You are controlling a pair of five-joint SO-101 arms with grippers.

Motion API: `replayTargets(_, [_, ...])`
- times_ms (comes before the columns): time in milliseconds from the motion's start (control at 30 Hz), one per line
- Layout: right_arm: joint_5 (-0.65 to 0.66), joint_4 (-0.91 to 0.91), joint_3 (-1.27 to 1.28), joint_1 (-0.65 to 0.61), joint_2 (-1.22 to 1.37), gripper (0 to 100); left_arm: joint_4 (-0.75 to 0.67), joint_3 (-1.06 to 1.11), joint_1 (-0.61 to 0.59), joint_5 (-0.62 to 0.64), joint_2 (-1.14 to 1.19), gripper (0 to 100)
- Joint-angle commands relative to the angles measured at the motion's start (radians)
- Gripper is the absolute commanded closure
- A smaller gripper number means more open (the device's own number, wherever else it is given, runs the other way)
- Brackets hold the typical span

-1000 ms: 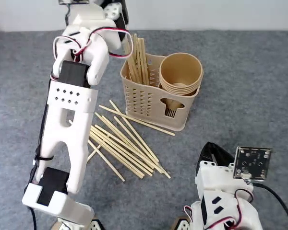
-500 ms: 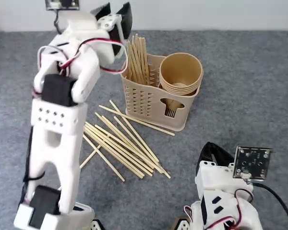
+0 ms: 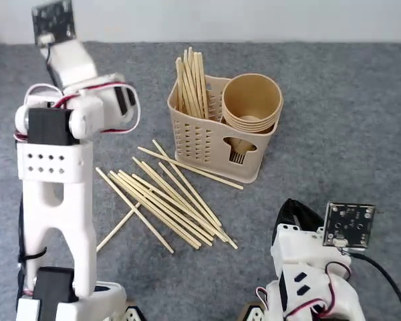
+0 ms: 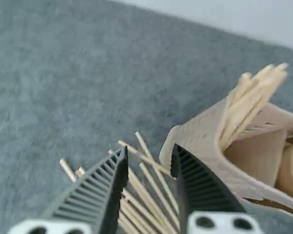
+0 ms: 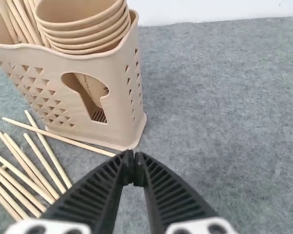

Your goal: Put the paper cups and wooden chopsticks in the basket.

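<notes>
Left arm (image 3: 53, 174) is drawn back from the basket (image 3: 200, 137).
Left gripper (image 4: 149, 150) is seen parted, empty; right gripper (image 5: 133, 157) pressed together; chopsticks (image 3: 167, 200) are strewn on grey carpet (image 3: 341, 134).

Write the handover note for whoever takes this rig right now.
Left gripper: open, empty, raised above the table near the basket.
Right gripper: shut, empty, raised in front of the basket.
Done: paper cups stacked in the basket; a bundle of chopsticks stands in its other compartment.
Left: the loose chopsticks lying on the table by the basket.
</notes>
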Motion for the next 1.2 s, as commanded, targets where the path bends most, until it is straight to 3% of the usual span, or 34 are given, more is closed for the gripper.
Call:
replayTargets(0, [0.005,-0.016,0.000,0.002,0.013,99.0,0.002,0.153,-0.041,0.028,-0.046,86])
replayTargets(267, [0.005,-0.012,0.000,0.002,0.013,99.0,-0.233,0.590,-0.092,0.051,-0.048,86])
replayTargets(500, [0.005,-0.012,0.000,0.002,0.013,99.0,-0.456,0.828,-0.089,0.054,-0.044,86])
replayTargets(1167, [0.005,-0.012,0.002,0.002,0.013,99.0,-0.727,1.058,-0.089,0.057,-0.044,86])
